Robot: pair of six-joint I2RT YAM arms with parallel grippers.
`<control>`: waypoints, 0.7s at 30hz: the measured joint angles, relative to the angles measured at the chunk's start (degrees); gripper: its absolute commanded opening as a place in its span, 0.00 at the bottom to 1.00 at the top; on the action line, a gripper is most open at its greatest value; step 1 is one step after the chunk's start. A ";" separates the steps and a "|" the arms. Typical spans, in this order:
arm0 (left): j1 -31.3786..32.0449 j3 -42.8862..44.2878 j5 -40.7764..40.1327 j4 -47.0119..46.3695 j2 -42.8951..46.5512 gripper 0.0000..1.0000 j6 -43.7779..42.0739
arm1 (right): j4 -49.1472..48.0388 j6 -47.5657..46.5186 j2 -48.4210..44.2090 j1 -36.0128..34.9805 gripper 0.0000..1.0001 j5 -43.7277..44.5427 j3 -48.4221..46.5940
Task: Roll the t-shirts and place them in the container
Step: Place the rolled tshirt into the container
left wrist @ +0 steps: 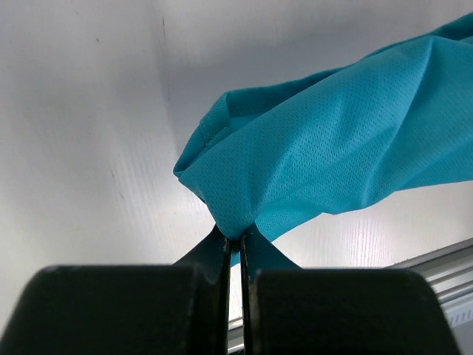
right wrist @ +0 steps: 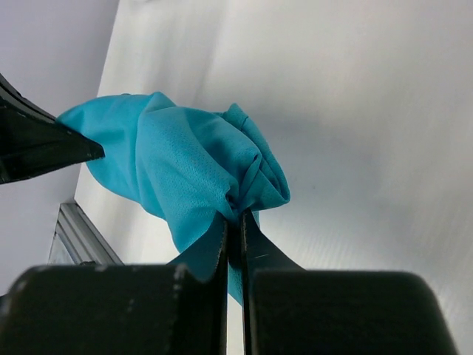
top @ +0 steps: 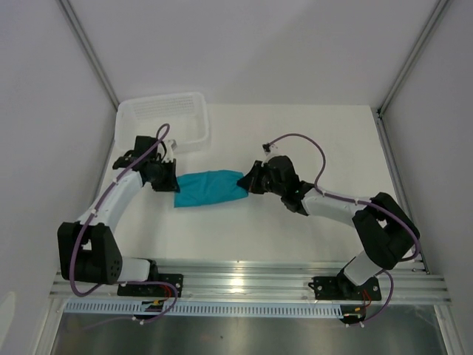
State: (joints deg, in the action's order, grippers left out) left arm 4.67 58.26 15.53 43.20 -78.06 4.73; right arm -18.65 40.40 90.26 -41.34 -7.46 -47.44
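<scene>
T-shirt: the teal t-shirt [top: 211, 188] is a short bundled tube at the centre of the top view, stretched between the two grippers, below and right of the white basket [top: 162, 122].
Left gripper: the left gripper [top: 168, 177] has its jaws pressed together on a pinch of cloth at the tube's left end.
Right gripper: the right gripper [top: 247, 181] has its jaws clamped on the folds at the right end (a loose flap hangs beneath them).
Step in hand: probably tightening or carrying the roll, since both ends are held.
Doing it well: move both ends together at even tension so the layers do not slacken, and lower the roll flat onto the table [top: 295, 140] before letting go.
Risk: the thin left pinch may slip.
</scene>
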 measured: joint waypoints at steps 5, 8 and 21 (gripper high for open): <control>-1.22 1.70 -1.53 -0.09 2.43 0.01 -0.96 | 2.29 -2.54 2.80 0.35 0.00 -1.05 -7.04; -2.62 4.17 -2.27 -0.22 2.82 0.01 -1.38 | 3.06 -3.63 4.57 0.85 0.00 -2.01 -11.28; -8.59 11.67 -6.97 -5.40 2.84 0.01 -1.64 | 4.24 -7.45 21.79 3.32 0.00 -7.78 -37.92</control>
State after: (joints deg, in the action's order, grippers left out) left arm -3.92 69.93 8.56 37.80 -75.22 3.09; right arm -14.41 32.95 112.05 -38.02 -15.25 -85.36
